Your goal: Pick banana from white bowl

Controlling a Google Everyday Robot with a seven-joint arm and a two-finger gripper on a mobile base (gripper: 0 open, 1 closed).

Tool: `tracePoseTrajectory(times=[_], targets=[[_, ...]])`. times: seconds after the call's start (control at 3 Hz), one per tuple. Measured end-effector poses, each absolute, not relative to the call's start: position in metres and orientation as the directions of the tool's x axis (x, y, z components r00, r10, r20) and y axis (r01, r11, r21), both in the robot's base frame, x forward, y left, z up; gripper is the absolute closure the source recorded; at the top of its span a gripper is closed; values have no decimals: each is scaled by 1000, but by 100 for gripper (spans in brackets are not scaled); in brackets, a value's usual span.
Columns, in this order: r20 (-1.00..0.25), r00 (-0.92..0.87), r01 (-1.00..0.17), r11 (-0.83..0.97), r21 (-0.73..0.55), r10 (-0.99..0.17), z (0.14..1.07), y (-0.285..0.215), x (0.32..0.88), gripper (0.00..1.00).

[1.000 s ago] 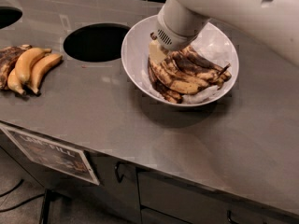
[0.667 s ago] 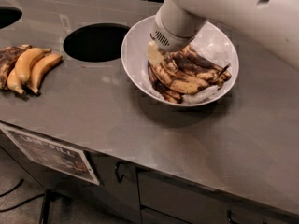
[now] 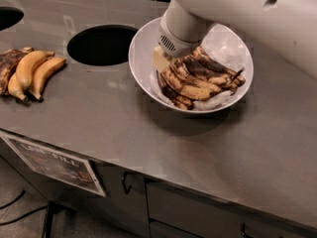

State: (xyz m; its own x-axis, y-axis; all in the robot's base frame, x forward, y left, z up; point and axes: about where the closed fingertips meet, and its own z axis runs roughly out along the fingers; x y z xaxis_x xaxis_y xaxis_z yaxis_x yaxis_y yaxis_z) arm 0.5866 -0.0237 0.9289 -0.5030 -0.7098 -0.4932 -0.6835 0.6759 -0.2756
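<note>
A white bowl [image 3: 143, 71] sits on the steel counter right of centre, holding a bunch of brown, overripe bananas [image 3: 198, 81]. My gripper [image 3: 163, 59] reaches down into the left part of the bowl, right at the bananas' stem end. The white arm and wrist cover it from above, so only a pale tip shows beside the bunch.
A round hole [image 3: 101, 44] is cut in the counter [image 3: 148, 143] just left of the bowl, another at the far left edge [image 3: 7, 18]. Several yellow and brown bananas [image 3: 29, 71] lie on the counter at the left. Cabinet drawers and a label run below the front edge.
The wrist has shifted slightly down and left over the bowl; the bananas and bowl have not visibly moved.
</note>
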Motion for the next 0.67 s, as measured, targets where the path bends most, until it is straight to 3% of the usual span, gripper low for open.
tracePoseTrajectory(times=[0.67], targets=[[-478,-510,-698,668,-256,-716,918,-21,591,56]])
